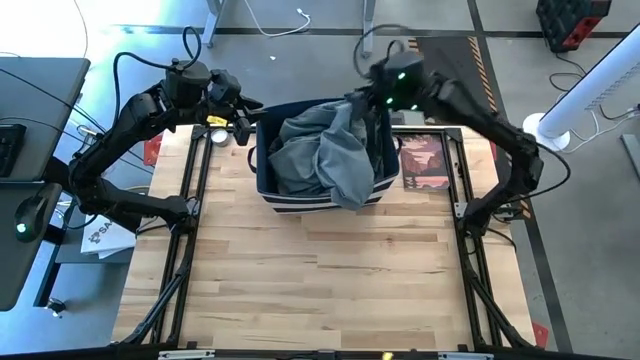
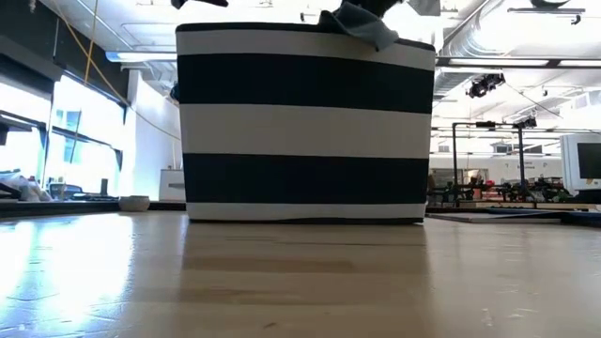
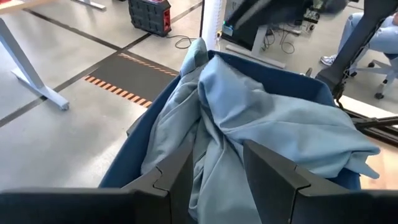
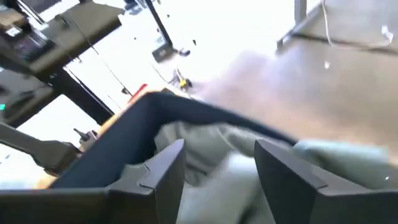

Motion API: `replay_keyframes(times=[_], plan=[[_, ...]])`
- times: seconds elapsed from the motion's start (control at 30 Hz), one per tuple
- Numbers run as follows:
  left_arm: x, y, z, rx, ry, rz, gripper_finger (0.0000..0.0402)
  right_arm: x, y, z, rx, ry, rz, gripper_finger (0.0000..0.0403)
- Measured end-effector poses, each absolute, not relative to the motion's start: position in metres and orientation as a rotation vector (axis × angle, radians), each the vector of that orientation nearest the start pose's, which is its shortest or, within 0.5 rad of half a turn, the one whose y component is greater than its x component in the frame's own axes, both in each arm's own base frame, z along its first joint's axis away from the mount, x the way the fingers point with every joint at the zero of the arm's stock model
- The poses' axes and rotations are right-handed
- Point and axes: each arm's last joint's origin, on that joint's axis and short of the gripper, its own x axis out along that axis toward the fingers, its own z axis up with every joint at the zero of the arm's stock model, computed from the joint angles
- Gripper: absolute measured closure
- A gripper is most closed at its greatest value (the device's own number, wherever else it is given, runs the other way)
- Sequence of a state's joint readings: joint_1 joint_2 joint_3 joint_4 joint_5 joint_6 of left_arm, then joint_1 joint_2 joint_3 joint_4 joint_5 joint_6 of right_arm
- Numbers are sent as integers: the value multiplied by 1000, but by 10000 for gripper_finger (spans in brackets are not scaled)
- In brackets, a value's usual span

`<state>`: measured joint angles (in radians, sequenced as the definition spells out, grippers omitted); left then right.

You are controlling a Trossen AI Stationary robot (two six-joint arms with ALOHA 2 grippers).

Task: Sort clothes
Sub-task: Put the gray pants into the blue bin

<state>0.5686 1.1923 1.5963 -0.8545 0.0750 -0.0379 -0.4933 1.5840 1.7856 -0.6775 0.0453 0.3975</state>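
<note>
right pincer open, empty, over bin's far right rim | left pincer partly open, empty, at bin's left wall | clothes heaped in bin near surface far edge | risk: garment draped over rim could slide out

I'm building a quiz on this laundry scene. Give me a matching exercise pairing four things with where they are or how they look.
Things:
1. striped bin
2. grey-blue garment
3. left gripper
4. right gripper

Descriptions:
A. over the bin's far right corner, fingers apart
B. heaped in the bin, spilling over its near rim
C. beside the bin's left wall
D. at the table's far edge, navy with white bands

Pairs: 1-D, 2-B, 3-C, 4-A
</note>
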Motion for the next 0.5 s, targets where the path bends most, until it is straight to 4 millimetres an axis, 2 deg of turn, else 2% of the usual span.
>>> replay_keyframes(times=[0.07,0.13,0.23,0.3,0.37,0.5], plan=[[179,112,458,-185,423,494,266,287,-157,449,469,370,-576,213],[179,112,458,-185,423,494,266,282,-153,459,488,395,-420,214],[179,112,458,-185,423,494,266,286,-141,454,575,449,-83,215],[179,112,458,-185,424,494,266,293,-133,440,614,505,38,215],[179,112,458,-185,424,494,266,301,-129,416,619,572,59,215],[179,112,458,-182,423,505,266,317,-134,353,577,657,-152,215]])
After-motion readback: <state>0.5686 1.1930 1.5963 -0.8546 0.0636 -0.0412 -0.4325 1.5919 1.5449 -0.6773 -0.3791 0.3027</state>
